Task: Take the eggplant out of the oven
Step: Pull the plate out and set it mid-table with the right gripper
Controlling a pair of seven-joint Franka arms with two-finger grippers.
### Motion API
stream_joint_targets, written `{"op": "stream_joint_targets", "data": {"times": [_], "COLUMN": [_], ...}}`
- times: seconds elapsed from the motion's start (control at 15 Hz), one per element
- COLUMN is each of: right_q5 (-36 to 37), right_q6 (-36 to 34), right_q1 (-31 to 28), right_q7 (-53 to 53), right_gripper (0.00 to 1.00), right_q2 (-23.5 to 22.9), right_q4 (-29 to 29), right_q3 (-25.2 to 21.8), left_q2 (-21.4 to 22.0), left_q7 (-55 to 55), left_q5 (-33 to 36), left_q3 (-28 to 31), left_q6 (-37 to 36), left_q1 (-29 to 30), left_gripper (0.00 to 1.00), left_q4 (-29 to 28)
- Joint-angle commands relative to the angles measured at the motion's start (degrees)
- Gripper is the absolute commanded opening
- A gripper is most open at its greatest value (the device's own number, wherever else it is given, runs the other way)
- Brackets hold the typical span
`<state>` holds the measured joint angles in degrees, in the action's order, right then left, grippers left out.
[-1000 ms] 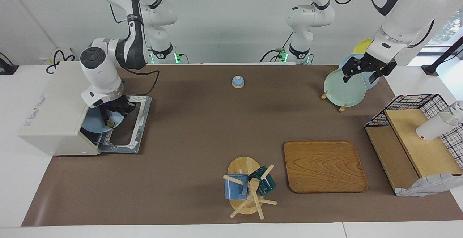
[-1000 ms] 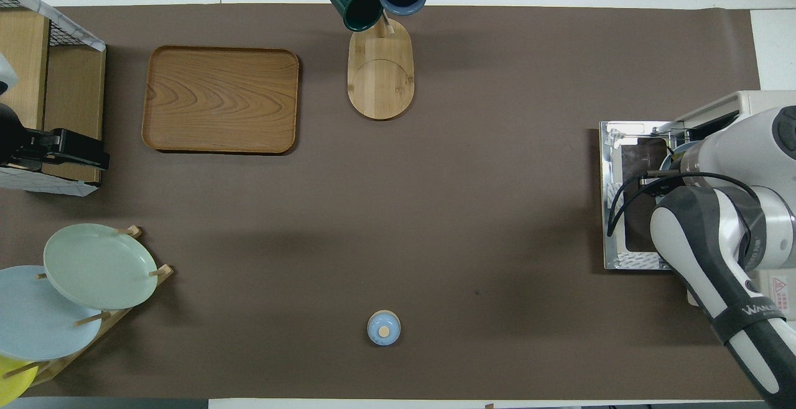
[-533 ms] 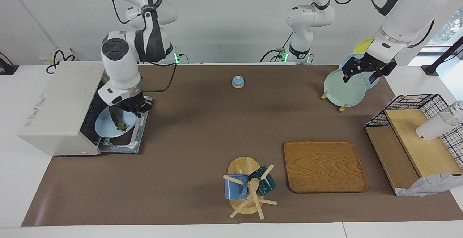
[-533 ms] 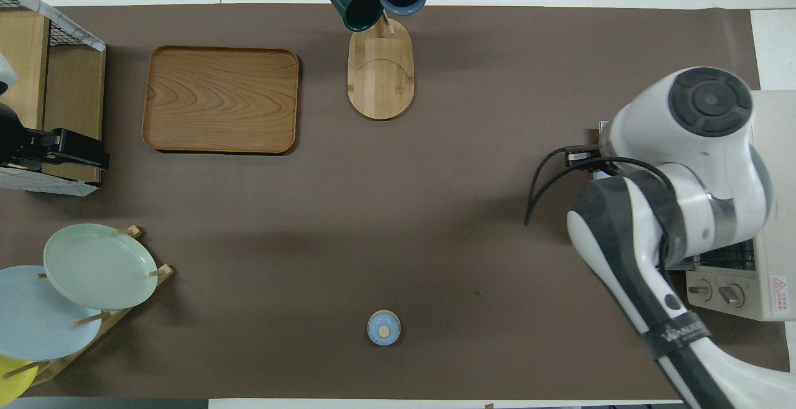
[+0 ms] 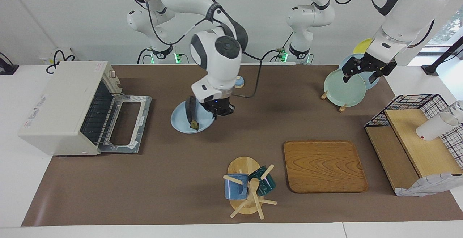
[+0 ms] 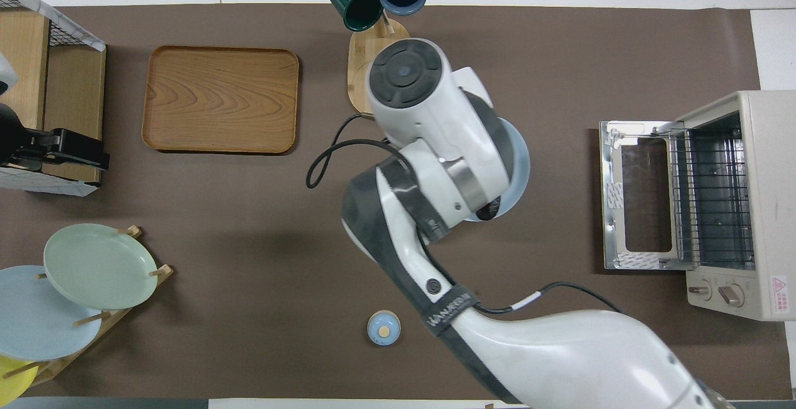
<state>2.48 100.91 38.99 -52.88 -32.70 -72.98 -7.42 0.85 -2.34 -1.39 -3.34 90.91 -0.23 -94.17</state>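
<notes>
Boxy off-white toaster oven (image 5: 59,109) stands door-down at the right arm's end of the bench. Over mid-bench, right end effector (image 5: 219,110) grips the pale blue plate (image 5: 184,122), the slim dark purple eggplant (image 5: 191,112) lying on it. Left end effector (image 5: 366,71) waits by the wooden shelf, fingers spread.

Eggplant (image 5: 191,112) on held plate; oven (image 5: 68,107) door open.

I saw a glossy light-blue plate (image 5: 184,124), a smooth grained wooden tray (image 5: 324,165), the oven (image 5: 61,107) with its matt off-white casing and shiny metal door, on a matt brown table cover (image 5: 173,180).
</notes>
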Motion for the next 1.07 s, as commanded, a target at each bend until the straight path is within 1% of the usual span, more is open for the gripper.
{"op": "stream_joint_targets", "data": {"times": [0.0,0.07,0.2,0.27,0.33,0.47,0.53,0.6,0.67,0.73,0.87,0.93,1.0], "right_q5": [-4.21,-6.06,-5.38,-5.38,-5.29,-5.29,-5.81,-6.16,-6.25,-6.34,-5.38,-5.38,-5.38], "right_q6": [6.7,10.49,12.02,12.02,12.37,15.61,17.54,19.74,21.59,22.47,20.82,19.94,19.15], "right_q1": [-0.14,0.3,3.01,3.11,3.03,3.11,3.11,3.03,2.85,2.68,2.41,2.41,2.32], "right_q7": [-9.22,-11.26,-11.63,-11.63,-11.55,-11.63,-11.81,-12.07,-12.16,-12.16,-11.99,-11.98,-11.64], "right_gripper": [0.0,0.0,0.0,0.0,0.0,0.0,0.0,0.03,0.1,0.12,0.3,0.33,0.38], "right_q2": [-5.35,-5.7,-7.02,-7.2,-6.94,-5.54,-5.01,-4.92,-4.91,-4.91,-4.83,-4.83,-4.57], "right_q4": [6.8,6.19,5.65,4.78,2.34,-2.93,-4.53,-5.33,-5.94,-5.43,-3.94,-3.67,-3.06], "right_q3": [2.66,2.76,2.76,2.76,2.76,2.76,2.76,2.76,2.76,2.76,2.76,2.59,2.15], "left_q2": [0.38,0.38,0.38,0.38,0.38,0.38,0.38,0.38,0.38,0.38,0.38,0.38,0.38], "left_q7": [-0.47,-0.47,-0.47,-0.47,-0.47,-0.47,-0.47,-0.47,-0.47,-0.47,-0.47,-0.47,-0.47], "left_q5": [1.04,1.04,1.04,1.04,1.04,1.04,1.04,1.04,1.04,1.04,1.04,1.04,1.04], "left_q3": [0.0,0.0,0.0,0.0,0.0,0.0,0.0,0.0,0.0,0.0,0.0,0.0,0.0], "left_q6": [0.14,0.14,0.14,0.14,0.14,0.14,0.14,0.14,0.14,0.14,0.14,0.14,0.14], "left_q1": [0.14,0.14,0.14,0.14,0.14,0.14,0.14,0.14,0.14,0.14,0.14,0.14,0.14], "left_gripper": [1.0,1.0,1.0,1.0,1.0,1.0,1.0,1.0,1.0,1.0,1.0,1.0,1.0], "left_q4": [-0.22,-0.22,-0.22,-0.22,-0.22,-0.22,-0.22,-0.22,-0.22,-0.22,-0.22,-0.22,-0.22]}}
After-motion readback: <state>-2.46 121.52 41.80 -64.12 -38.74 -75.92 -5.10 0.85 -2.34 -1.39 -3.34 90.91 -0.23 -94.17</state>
